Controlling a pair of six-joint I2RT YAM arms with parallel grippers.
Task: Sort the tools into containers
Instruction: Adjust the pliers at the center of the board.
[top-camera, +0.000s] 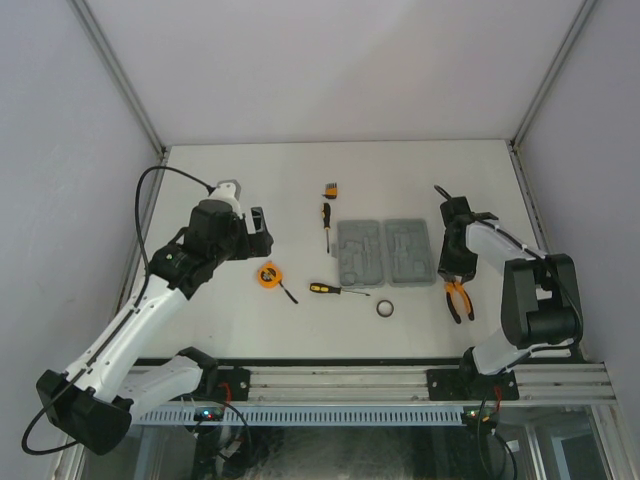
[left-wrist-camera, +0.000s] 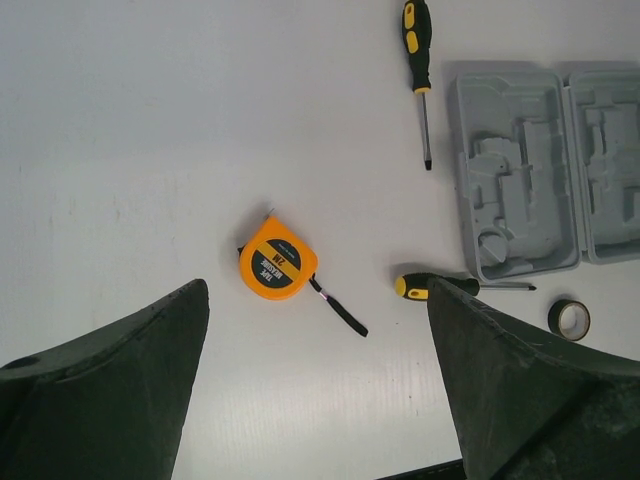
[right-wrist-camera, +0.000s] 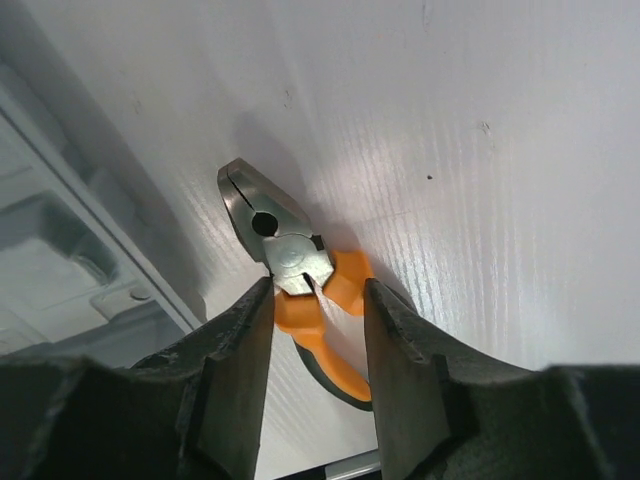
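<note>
The pliers show dull metal and glossy orange grips; the tool case is matt grey plastic.

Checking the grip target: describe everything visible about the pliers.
The pliers have a grey metal head, jaws closed, and orange handles with dark trim. They lie flat on the white table, just right of the open grey case. The right gripper straddles them at the pivot; whether its fingers press them is unclear.
</note>
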